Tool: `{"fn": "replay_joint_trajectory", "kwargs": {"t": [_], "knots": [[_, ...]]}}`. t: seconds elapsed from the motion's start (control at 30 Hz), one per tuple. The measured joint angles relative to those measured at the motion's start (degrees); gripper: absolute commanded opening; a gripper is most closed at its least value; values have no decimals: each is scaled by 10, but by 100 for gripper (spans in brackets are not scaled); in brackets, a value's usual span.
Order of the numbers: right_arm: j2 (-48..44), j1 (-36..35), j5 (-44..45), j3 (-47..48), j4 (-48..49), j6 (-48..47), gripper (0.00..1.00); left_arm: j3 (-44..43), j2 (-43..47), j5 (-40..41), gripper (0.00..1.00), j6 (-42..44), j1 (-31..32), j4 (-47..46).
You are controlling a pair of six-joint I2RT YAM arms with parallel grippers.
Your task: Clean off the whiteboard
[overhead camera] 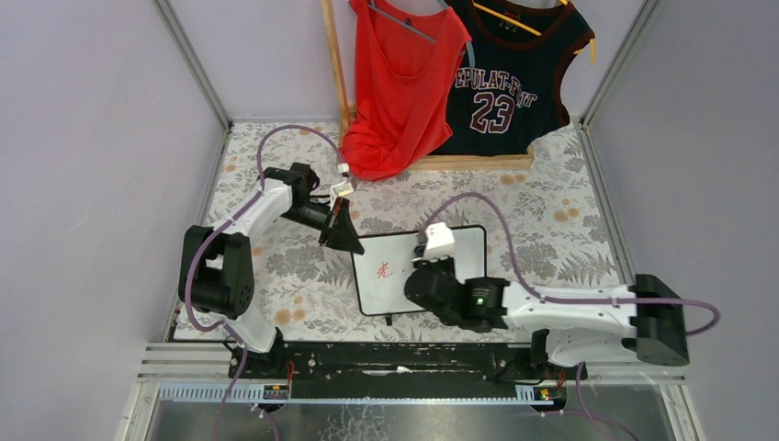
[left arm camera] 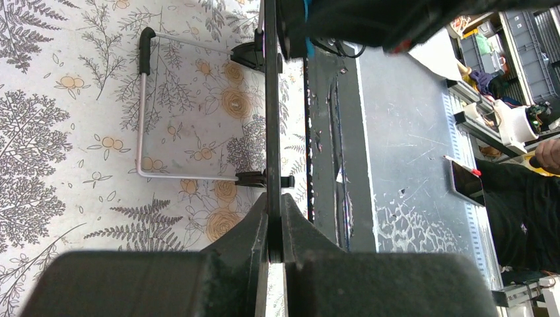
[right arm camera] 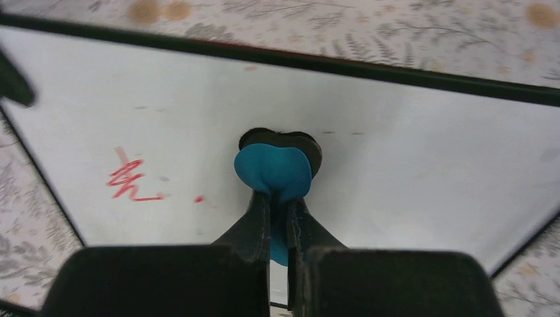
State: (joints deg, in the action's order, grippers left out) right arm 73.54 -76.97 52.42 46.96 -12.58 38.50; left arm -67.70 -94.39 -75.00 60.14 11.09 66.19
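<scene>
Red ink, a single handwritten character (right arm camera: 131,181), marks the left part of the whiteboard (overhead camera: 395,299). The board sits mid-table on the floral tablecloth (overhead camera: 551,211) between our two arms, with its face turned up toward the overhead camera and its wire stand (left arm camera: 140,119) reaching out behind. Our left gripper (left arm camera: 275,218) is clamped on the board's thin black edge at the far-left corner. Our right gripper (right arm camera: 277,198) pinches a blue eraser (right arm camera: 272,170), its dark pad set against the white surface just right of the character. At the back hang a red tank top (overhead camera: 400,83) and a black jersey (overhead camera: 510,83).
</scene>
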Motion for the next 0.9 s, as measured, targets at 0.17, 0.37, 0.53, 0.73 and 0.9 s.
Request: {"fn": "replay_joint_trajectory", "kwargs": {"t": [0.17, 0.37, 0.53, 0.73, 0.9], "knots": [[-93, 23, 42, -29, -74, 22, 0, 0, 0, 0, 0, 2, 2, 0], [-127, 25, 54, -39, -96, 16, 0, 0, 0, 1, 0, 4, 5, 0], [-69, 16, 50, -33, -67, 3, 0, 0, 0, 4, 0, -2, 4, 1], [27, -23, 26, 2, -2, -15, 0, 0, 0, 5, 0, -5, 3, 1], [108, -46, -11, 46, 55, -26, 0, 0, 0, 6, 0, -5, 2, 2]]}}
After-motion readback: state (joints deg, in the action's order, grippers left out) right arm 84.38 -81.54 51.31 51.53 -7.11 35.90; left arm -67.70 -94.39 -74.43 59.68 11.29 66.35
